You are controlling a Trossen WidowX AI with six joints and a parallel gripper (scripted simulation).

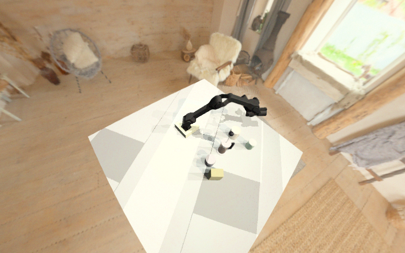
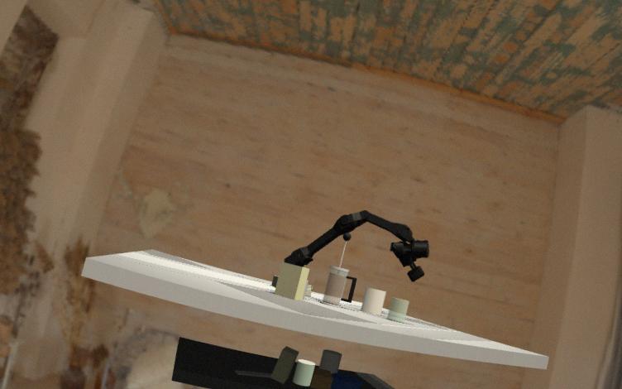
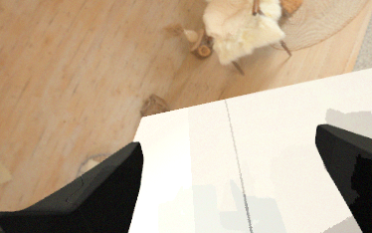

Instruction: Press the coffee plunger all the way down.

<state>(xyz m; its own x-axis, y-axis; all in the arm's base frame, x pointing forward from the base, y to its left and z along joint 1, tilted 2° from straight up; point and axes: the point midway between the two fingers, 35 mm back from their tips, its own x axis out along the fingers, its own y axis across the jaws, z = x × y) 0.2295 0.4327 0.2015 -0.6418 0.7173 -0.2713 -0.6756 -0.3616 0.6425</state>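
From the top view, you see the black jointed arm (image 1: 221,103) arched over the white table (image 1: 167,208), its gripper (image 1: 260,111) out past the far edge and well apart from the glass coffee press with a dark handle (image 1: 224,146); a cream cylinder cup (image 1: 234,132) and a pale green cylinder cup (image 1: 250,143) stand near the press, a white-topped dark cylinder (image 1: 210,160) and a pale yellow box (image 1: 215,174) nearer the camera.

From the exterior view, the press (image 2: 337,285) stands upright, its thin rod raised high with the small black ball knob (image 2: 346,236) at the top, so the plunger is not yet down; the gripper (image 2: 414,272) hangs off to the side, lower than the knob, with the cream cup (image 2: 373,300) and green cup (image 2: 397,309) below it. You risk clipping the rod sideways if you swing across at this height; the tall, narrow press would likely tip or slide on the smooth table; the round knob could also slip out from under an off-centre push. Rise above it first.

From the wrist view, the two matte black fingers stand spread wide at either edge of the picture with nothing between them; the table's flat corner (image 3: 209,149) and wooden floor show; the press is out of sight here.
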